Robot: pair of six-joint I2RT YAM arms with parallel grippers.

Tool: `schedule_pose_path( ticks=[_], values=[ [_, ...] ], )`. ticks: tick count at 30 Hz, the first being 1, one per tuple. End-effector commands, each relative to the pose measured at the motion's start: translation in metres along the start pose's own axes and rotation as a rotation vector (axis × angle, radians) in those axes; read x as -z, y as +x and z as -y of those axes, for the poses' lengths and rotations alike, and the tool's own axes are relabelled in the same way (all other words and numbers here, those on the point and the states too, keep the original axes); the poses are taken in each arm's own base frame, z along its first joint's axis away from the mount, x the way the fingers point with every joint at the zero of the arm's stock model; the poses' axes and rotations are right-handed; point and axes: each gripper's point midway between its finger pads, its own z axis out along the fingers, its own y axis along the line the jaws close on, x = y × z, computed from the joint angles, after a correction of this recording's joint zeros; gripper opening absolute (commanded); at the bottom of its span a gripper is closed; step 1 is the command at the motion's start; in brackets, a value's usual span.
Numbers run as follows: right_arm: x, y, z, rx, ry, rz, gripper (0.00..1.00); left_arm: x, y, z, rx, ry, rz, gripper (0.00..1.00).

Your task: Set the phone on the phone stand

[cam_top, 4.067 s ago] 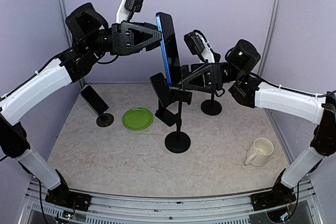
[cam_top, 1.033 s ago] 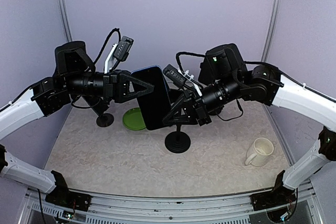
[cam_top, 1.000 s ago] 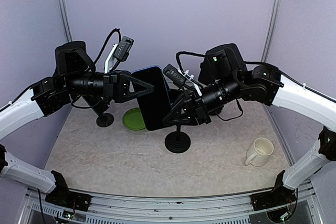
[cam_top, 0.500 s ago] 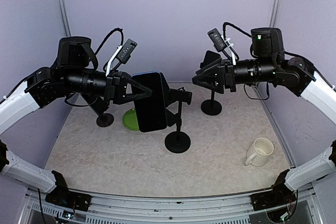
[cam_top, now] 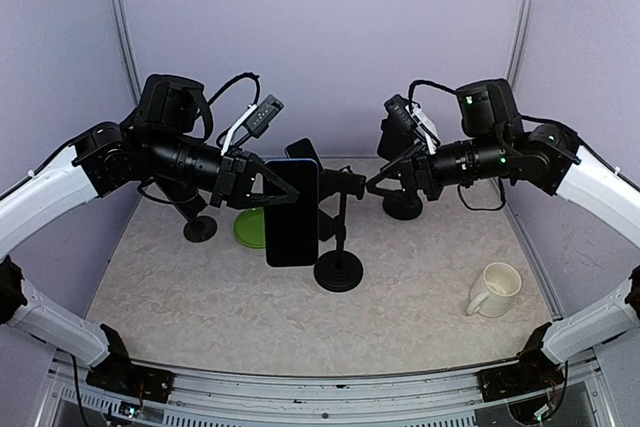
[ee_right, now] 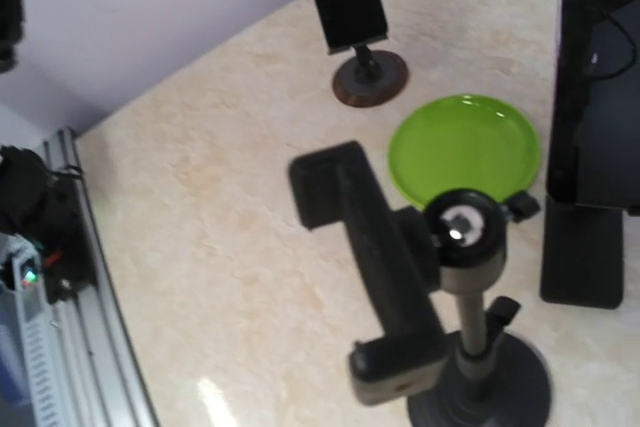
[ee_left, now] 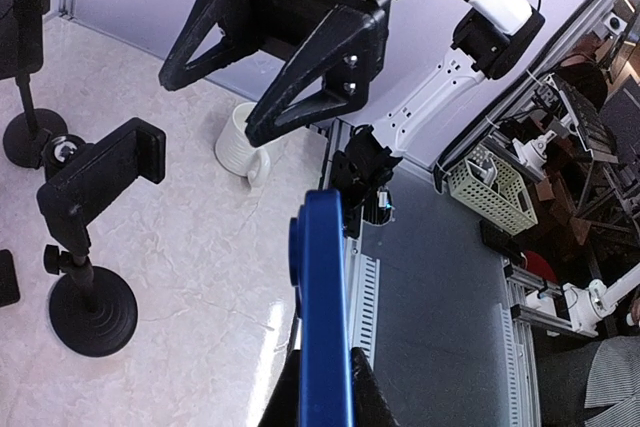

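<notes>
L arm (cam_top: 55, 192) & R arm (cam_top: 600, 182) are showing white shells w/ black joints. Black cables (cam_top: 228, 84) are looping over wrists; green LEDs (cam_top: 462, 99) are glowing on R. L gripper (cam_top: 295, 197) & R gripper (ee_left: 210, 95) are wearing black triangular truss-style fingers (ee_left: 280, 112).

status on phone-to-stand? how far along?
Done: the phone is off the table, held by the left gripper alone; the right gripper is open and clear of it. In hand: the phone hangs upright near the stand, not yet on it. Left: seat it in the stand's empty clamp, then let go.
</notes>
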Motion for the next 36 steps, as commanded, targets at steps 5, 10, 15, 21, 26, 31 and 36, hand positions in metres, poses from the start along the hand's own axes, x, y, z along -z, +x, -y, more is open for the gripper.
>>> schedule_pose_path(
  ticks=[5,10,15,21,26,31,36],
  values=[
    [-0.02,0.005,0.014,0.072,0.021,-0.036,0.71,0.013,-0.021,0.023,-0.026,0.061,0.062,0.0],
    [-0.03,0.008,0.018,0.091,0.017,-0.046,0.69,0.013,-0.019,0.023,-0.01,0.058,0.061,0.0],
    [-0.039,0.007,0.016,0.117,-0.021,-0.042,0.59,0.013,-0.017,0.024,-0.007,0.057,0.059,0.0],
    [-0.045,0.003,0.014,0.137,-0.046,-0.033,0.41,0.014,-0.015,0.023,-0.003,0.049,0.059,0.0],
    [-0.047,0.003,0.016,0.145,-0.037,-0.032,0.3,0.012,-0.014,0.022,-0.006,0.049,0.055,0.0],
    [-0.046,-0.001,0.019,0.152,-0.014,-0.019,0.13,0.012,-0.013,0.021,-0.018,0.048,0.05,0.0],
    [-0.042,-0.005,0.012,0.179,-0.047,0.002,0.0,0.009,-0.012,0.02,-0.023,0.056,0.035,0.0]
  ],
)
